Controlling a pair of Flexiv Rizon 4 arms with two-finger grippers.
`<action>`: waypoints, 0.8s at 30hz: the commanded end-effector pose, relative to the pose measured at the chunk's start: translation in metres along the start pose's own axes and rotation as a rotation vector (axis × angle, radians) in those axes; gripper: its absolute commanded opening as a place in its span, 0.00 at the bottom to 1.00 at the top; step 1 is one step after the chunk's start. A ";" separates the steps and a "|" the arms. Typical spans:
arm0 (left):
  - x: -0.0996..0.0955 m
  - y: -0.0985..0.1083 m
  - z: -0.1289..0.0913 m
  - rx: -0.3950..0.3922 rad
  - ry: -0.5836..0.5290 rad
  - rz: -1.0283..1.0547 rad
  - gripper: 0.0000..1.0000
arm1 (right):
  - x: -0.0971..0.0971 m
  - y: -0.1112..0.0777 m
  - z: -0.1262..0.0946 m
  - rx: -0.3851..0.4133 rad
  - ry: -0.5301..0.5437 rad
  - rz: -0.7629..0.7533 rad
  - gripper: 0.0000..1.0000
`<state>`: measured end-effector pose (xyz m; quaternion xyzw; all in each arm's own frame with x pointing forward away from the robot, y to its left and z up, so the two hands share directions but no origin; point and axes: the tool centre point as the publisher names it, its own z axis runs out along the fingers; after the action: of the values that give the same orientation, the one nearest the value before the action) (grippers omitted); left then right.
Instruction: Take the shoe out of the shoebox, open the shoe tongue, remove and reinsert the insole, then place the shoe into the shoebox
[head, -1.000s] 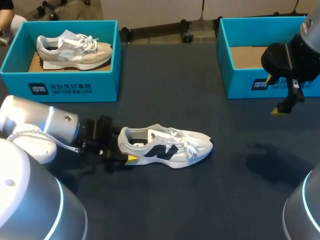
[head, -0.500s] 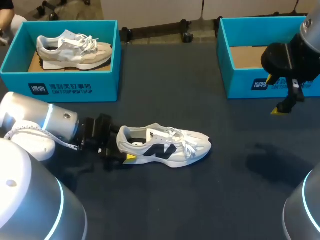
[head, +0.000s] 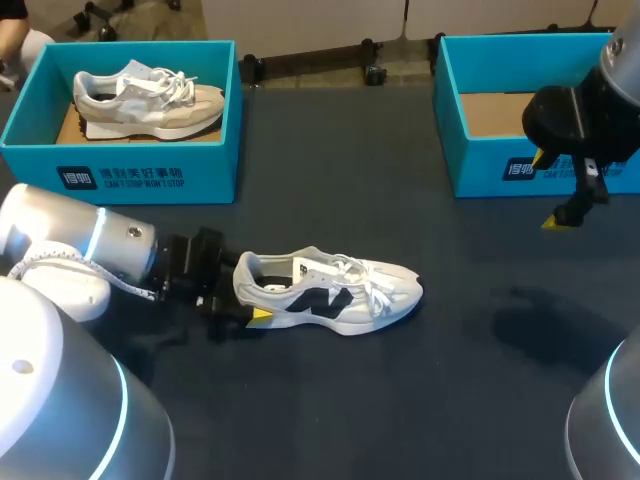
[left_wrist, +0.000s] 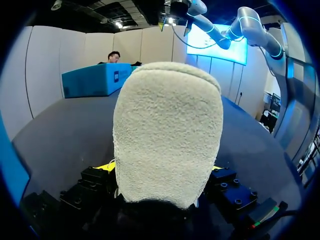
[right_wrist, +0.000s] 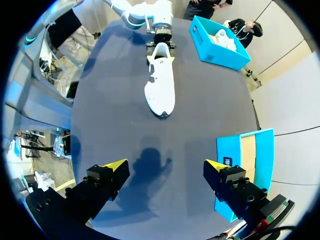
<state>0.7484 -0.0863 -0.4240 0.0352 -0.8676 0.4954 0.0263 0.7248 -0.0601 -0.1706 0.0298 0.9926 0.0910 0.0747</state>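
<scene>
At the far left a teal shoebox (head: 150, 178) holds a beige shoe (head: 150, 100). Nearer, the left gripper (left_wrist: 161, 169) is clamped on the heel of the white shoe (head: 330, 292), one yellow tip on each side. The shoe lies on the dark surface (head: 330, 400), toe pointing right. At the far right, the right gripper (right_wrist: 166, 170) hangs with fingers wide apart above the surface, just in front of the open second shoebox (head: 480, 170).

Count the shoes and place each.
2. The white shoe lies on the table, heel in the left gripper; the beige shoe sits in the left shoebox. The right shoebox is partly hidden.
</scene>
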 end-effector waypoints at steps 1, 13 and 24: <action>-0.001 0.000 -0.001 -0.004 0.000 -0.001 0.00 | -0.006 0.002 0.004 -0.027 -0.020 0.100 1.00; -0.001 0.000 -0.001 -0.004 0.000 -0.001 0.00 | -0.019 0.038 -0.001 0.015 0.024 0.502 1.00; -0.001 0.000 -0.001 -0.004 0.000 -0.001 0.00 | -0.021 0.082 0.018 0.007 -0.012 0.731 1.00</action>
<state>0.7485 -0.0861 -0.4240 0.0352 -0.8676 0.4954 0.0264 0.7426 -0.0002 -0.1654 0.3678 0.9206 0.1236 0.0438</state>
